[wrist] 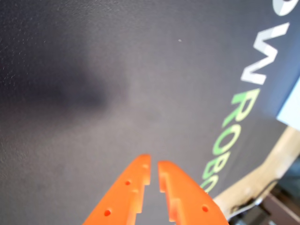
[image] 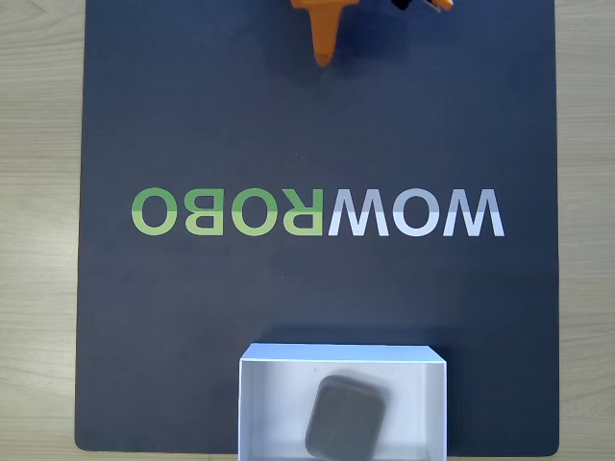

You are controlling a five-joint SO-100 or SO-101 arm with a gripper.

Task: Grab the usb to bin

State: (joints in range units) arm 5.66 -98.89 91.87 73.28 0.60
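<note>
Usb (image: 345,417) lies tilted inside the bin (image: 267,403), resting on its floor — drop step looks done. Gripper (wrist: 154,168) empty, fingers nearly together with a slim gap, hovering over the dark mat (image: 192,115) well apart from the bin, beyond the logo (image: 317,212). Likely nothing left but parking the arm.

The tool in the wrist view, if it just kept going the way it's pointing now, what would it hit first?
Most likely the bare dark mat. The tool has its orange tips nearly together with nothing between them, and the wrist view shows plain mat ahead of them. How high it sits above the mat is unclear.
</note>
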